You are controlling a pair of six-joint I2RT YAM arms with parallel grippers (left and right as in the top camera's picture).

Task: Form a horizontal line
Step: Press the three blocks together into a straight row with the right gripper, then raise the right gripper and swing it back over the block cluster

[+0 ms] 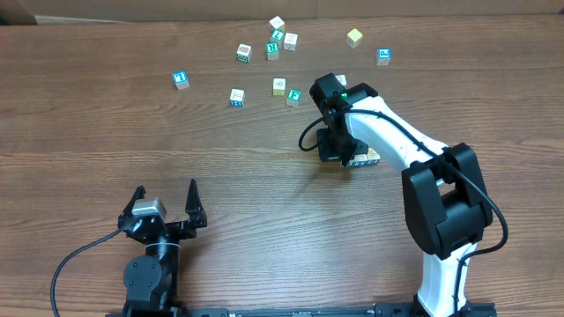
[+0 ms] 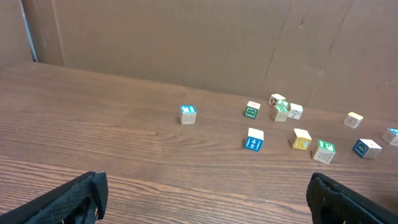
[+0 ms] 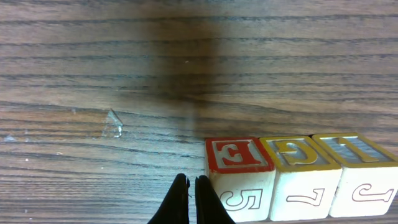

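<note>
In the right wrist view a straight row of three touching cubes lies on the wood: one with a red letter top (image 3: pixel 238 155), then two with yellow letter tops (image 3: pixel 298 152) (image 3: pixel 354 151). The row runs off the frame's right edge. My right gripper (image 3: pixel 189 186) is shut and empty, its tips down at the table right against the red-topped cube's left side. From overhead the right gripper (image 1: pixel 338 148) covers only the left end of the row (image 1: pixel 365 158). My left gripper (image 1: pixel 167 201) rests open near the front left, holding nothing, and its fingers (image 2: pixel 81 196) frame bare wood.
Several loose cubes lie scattered across the back of the table, among them a blue one (image 1: pixel 181 80), a yellow one (image 1: pixel 354 37) and a small cluster (image 1: pixel 277 37). The left wrist view shows the same cubes (image 2: pixel 253 139) before a cardboard wall (image 2: pixel 186 43).
</note>
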